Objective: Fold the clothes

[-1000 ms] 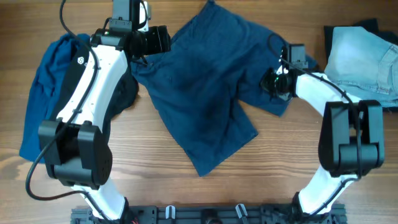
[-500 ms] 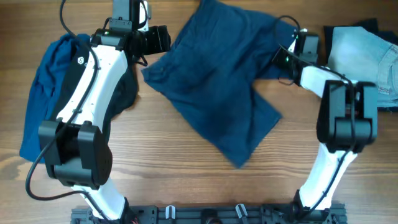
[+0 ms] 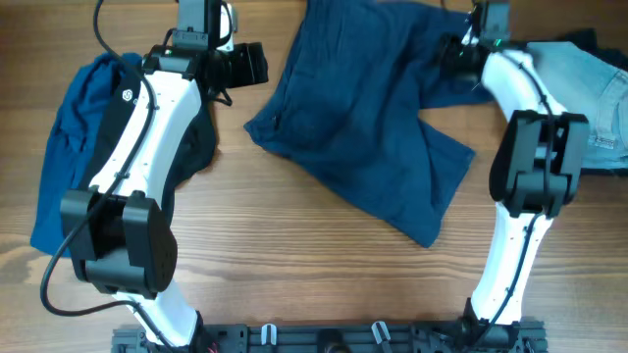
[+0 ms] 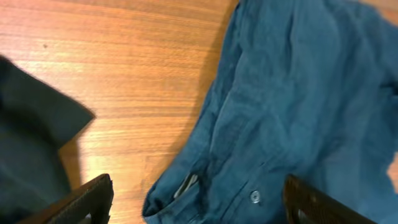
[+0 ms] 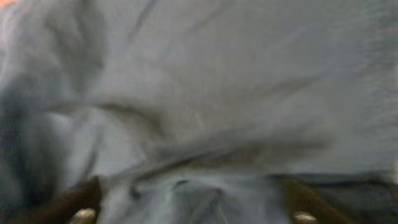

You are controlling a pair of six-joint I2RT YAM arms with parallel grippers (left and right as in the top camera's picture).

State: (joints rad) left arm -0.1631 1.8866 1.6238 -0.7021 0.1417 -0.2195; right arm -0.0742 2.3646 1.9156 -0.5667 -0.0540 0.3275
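Shorts (image 3: pixel 363 127) show a button (image 4: pixel 254 196) and, perhaps, a label (image 4: pixel 188 184).

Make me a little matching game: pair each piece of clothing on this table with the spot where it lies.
Things:
1. navy shorts
2. royal-blue garment
3. pale denim
4. black top

Places, seen from overhead:
A. far right edge of the table
B. just right of the royal-blue garment
C. spread across the middle
D. far left edge

Pairs: 1-C, 2-D, 3-A, 4-B
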